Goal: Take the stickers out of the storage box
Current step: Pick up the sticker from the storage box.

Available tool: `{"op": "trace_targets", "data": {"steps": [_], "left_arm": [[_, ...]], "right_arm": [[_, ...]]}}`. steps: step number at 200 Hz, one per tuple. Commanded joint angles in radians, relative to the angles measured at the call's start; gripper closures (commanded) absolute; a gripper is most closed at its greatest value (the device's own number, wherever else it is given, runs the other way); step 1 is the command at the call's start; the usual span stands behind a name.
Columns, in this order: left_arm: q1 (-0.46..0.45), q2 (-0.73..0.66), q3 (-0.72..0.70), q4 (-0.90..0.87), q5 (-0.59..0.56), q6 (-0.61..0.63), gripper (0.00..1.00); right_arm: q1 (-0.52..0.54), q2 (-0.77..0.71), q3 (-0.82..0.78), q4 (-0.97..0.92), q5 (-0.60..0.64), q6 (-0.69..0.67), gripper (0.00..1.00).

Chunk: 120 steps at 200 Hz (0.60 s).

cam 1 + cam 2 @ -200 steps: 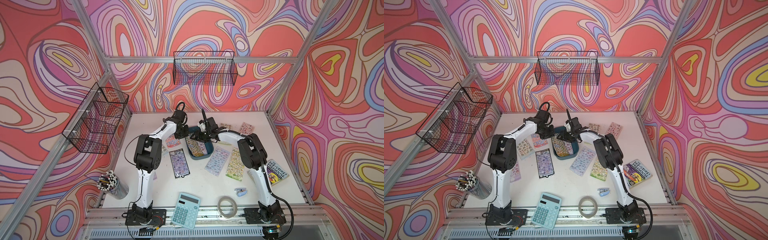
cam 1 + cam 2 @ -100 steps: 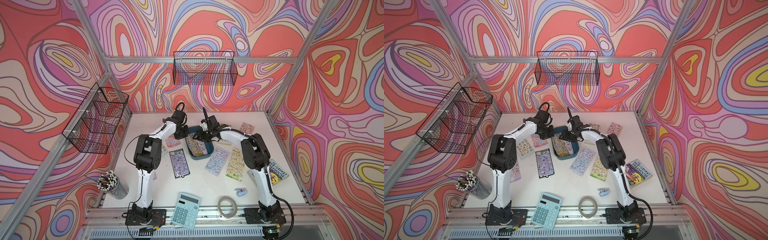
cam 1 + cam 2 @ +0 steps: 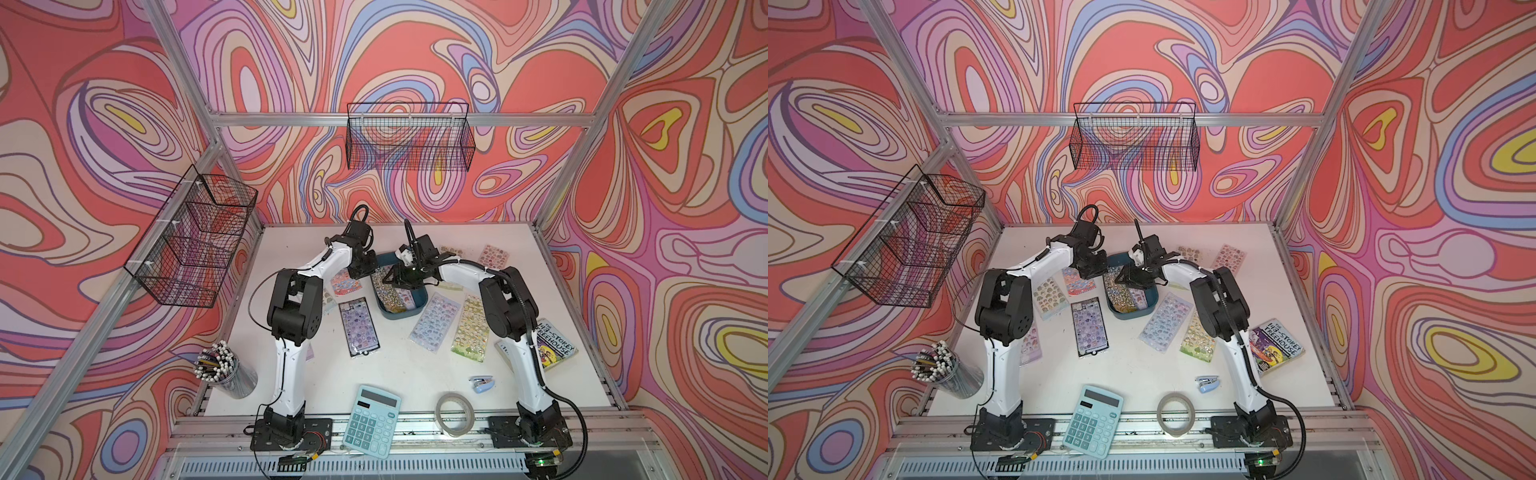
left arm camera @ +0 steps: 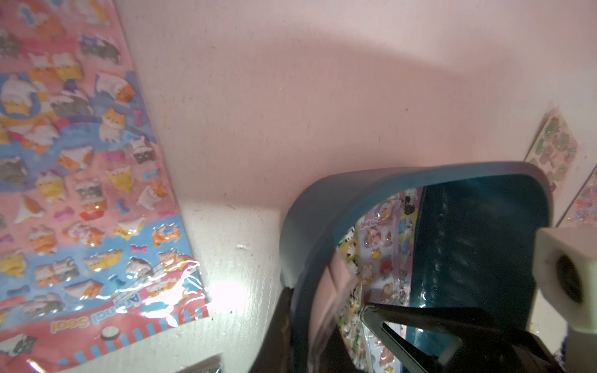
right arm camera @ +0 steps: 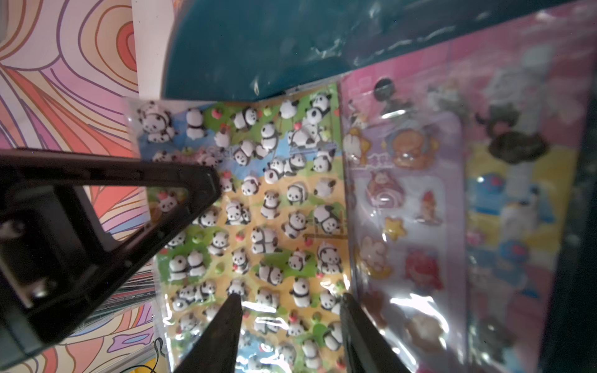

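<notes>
The storage box (image 3: pixel 397 316) is set on the table (image 3: pixel 415 370), behind its middle. Stickers (image 3: pixel 392 293) are stacked inside it, a panda sheet (image 5: pixel 258 210) beside a pink-and-purple sheet (image 5: pixel 403 193). The box's wall on the left arm's side is clamped between the fingers of the left gripper (image 3: pixel 365 272). The right gripper (image 5: pixel 290 303) is held over the panda sheet with its jaws apart; contact cannot be told. More sheets are spread around the box, a black-bordered sheet (image 3: pixel 359 326) among them. A book (image 3: pixel 555 345) and a calculator (image 3: pixel 372 419) are placed nearer the front.
</notes>
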<state>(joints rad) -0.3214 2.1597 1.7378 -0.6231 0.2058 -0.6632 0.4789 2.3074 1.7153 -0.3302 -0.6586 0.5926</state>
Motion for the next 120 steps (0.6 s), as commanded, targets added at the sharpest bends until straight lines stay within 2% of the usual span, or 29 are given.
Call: {"op": "trace_targets", "data": {"steps": [1,7,22,31,51,95,120], "left_arm": [[0.005,-0.004,-0.02,0.01,-0.002,-0.027,0.84],[0.006,-0.004,-0.021,0.008,0.0,-0.029,0.78],[0.005,-0.007,-0.022,0.009,0.007,-0.036,0.56],[0.005,-0.011,-0.023,0.009,0.01,-0.04,0.47],[0.005,-0.028,-0.026,0.01,0.017,-0.044,0.39],[0.009,-0.073,-0.032,-0.016,-0.003,-0.038,0.31],[0.02,-0.103,-0.038,-0.035,-0.009,-0.044,0.15]], "right_arm": [[-0.002,0.034,-0.016,0.069,-0.075,0.05,0.49],[-0.002,0.034,-0.017,0.079,-0.081,0.059,0.49],[-0.003,0.036,-0.016,0.089,-0.081,0.069,0.48],[-0.001,0.035,-0.015,0.095,-0.081,0.074,0.49],[-0.003,0.034,-0.014,0.109,-0.083,0.081,0.48],[-0.002,0.035,-0.013,0.103,-0.065,0.078,0.49],[-0.002,0.035,-0.019,0.096,-0.055,0.069,0.48]]}}
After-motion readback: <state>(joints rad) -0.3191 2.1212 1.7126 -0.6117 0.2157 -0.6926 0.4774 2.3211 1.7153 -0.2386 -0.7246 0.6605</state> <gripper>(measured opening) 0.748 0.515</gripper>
